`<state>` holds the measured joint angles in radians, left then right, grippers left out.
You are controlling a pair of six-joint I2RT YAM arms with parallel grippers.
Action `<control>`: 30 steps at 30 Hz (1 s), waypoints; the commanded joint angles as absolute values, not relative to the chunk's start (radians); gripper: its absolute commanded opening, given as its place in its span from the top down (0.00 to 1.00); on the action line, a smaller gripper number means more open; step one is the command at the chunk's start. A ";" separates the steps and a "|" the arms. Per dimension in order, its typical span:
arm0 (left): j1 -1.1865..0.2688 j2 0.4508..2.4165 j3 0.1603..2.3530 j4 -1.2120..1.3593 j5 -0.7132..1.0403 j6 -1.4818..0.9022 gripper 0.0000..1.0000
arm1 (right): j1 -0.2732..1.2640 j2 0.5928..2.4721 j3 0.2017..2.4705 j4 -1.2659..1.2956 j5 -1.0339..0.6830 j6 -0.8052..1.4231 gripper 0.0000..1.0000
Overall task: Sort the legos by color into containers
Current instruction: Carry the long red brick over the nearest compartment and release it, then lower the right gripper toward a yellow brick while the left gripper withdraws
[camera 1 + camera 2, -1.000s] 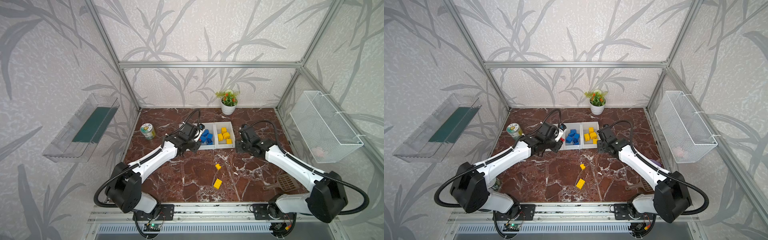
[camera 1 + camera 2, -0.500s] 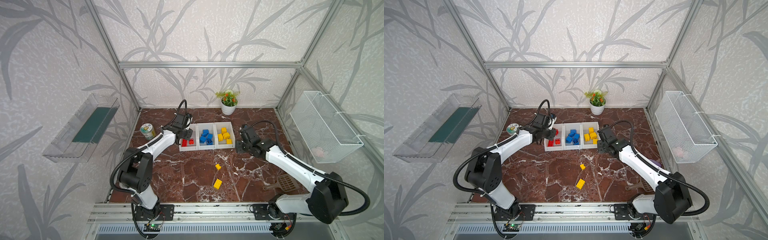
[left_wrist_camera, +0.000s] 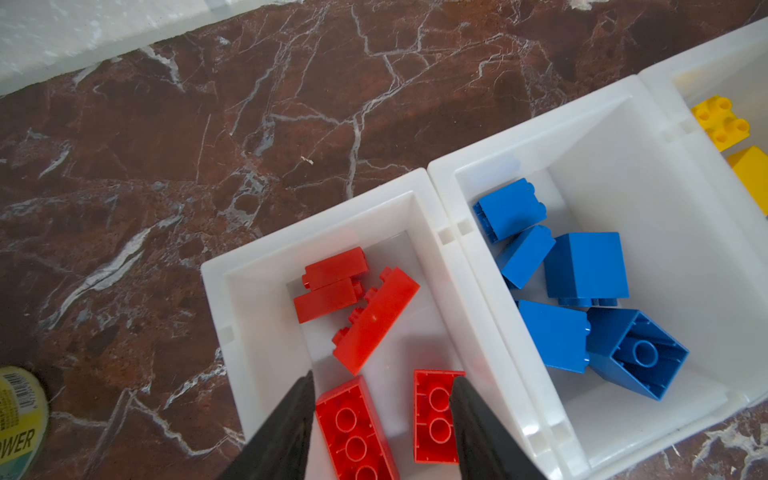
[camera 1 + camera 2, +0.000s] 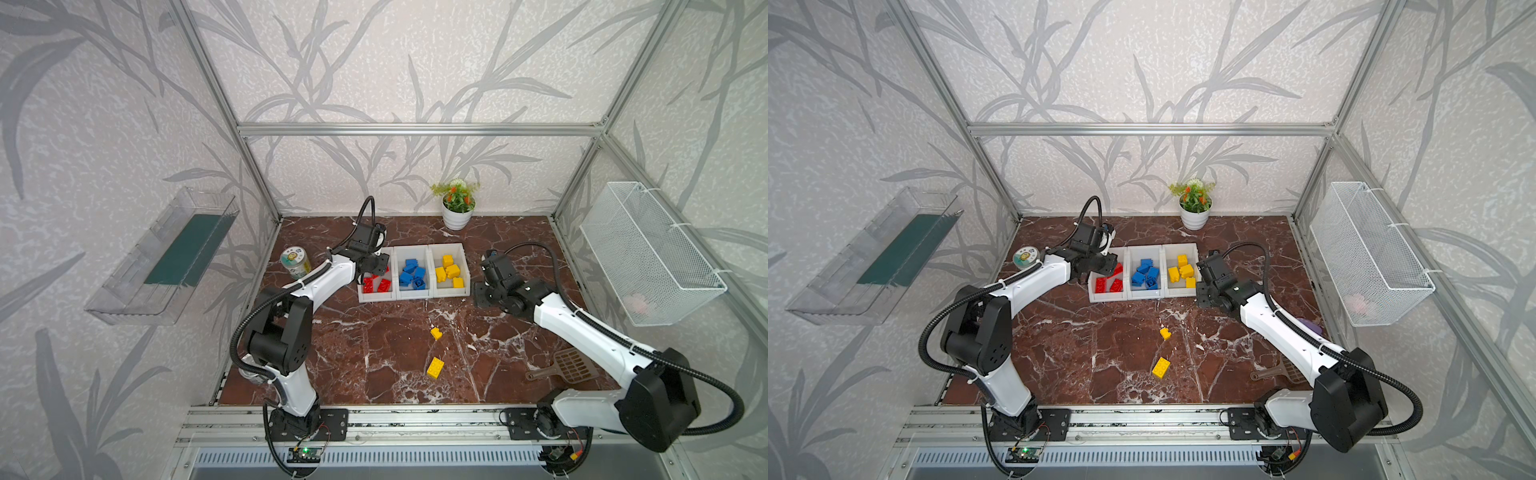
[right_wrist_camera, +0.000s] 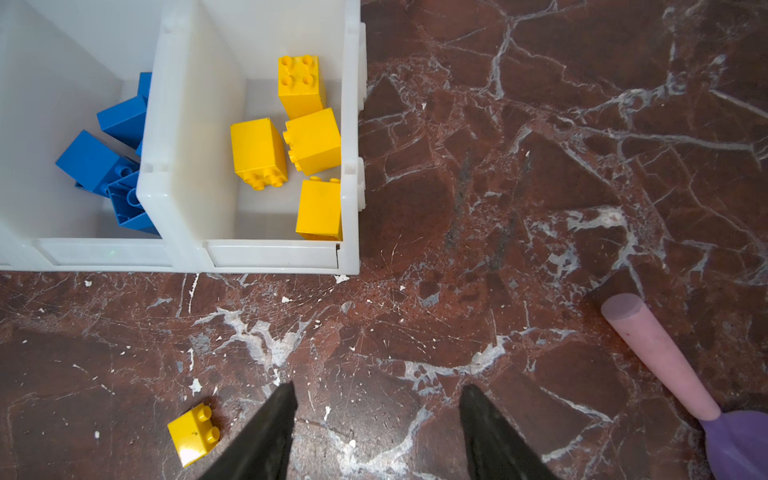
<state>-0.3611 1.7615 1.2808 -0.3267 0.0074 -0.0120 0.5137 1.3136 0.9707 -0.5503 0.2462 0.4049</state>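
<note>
Left jaws parted and empty, poised just above the red bin, the end one of three white bins joined in a row. Directly under those jaws, two oblong red bricks lying studs down on the bin floor, apart from each other. Just ahead of the jaws, a third oblong red brick lying on its side, studs pointing sideways. Farther ahead, just beside it, two more red ones side by side. Off to one side of the left jaws, in the blue bin, a heap of blue bricks, one showing its hollow underside. Beyond that, a glimpse of yellow in the last bin. Off to the other side, on the surface, a can at the edge of view.

Right jaws likewise parted and empty, well above bare surface near the front corner of the yellow bin. Ahead of these jaws and to one side, four yellow bricks inside that bin. Off to one side and well below the jaws, a small yellow brick loose on the surface, untouched. Off to the opposite side, a pink-handled scoop. Well apart from both pairs of jaws in both top views, an oblong yellow brick also loose on the surface, near the small one but not touching
</note>
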 commanded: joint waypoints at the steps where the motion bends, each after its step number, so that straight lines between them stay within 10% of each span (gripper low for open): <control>1: -0.354 1.726 1.278 -0.325 0.002 -0.032 0.43 | 0.509 1.297 0.968 -0.554 0.254 0.416 0.36; 30: -0.285 1.280 0.897 -0.277 -0.055 -0.183 0.39 | 0.736 1.651 1.095 -0.552 0.066 0.340 0.42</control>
